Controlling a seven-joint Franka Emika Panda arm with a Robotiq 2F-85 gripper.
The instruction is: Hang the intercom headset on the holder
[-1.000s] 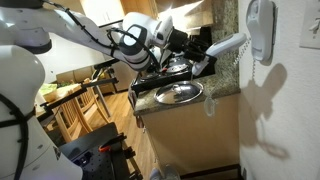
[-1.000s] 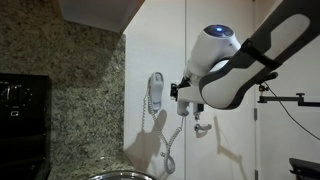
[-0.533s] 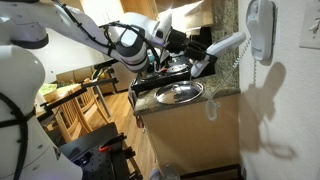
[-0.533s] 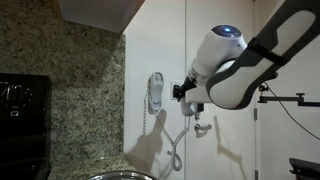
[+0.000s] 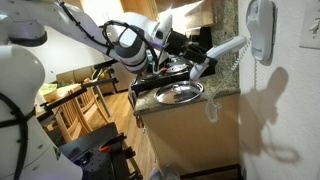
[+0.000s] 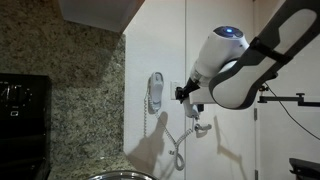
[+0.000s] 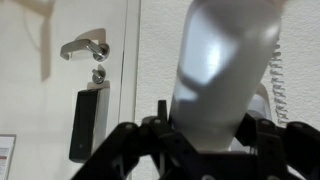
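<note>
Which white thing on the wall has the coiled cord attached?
The oblong holder with rounded ends; the cord hangs from its bottom. The flat square plate has none.

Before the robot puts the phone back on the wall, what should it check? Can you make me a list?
1. The gripper has a firm hold on the intercom headset: ok, it is shut on one end.
2. The holder is free: ok, nothing hangs on it.
3. Headset reaches the holder: not ok, there is a gap between them.
4. Headset stands upright like the holder: not ok, it is tilted.
5. The coiled cord keeps off the holder's front: ok, it hangs loose below.
6. The steel pot lid is out of the way: ok, it sits lower, on the counter.
</note>
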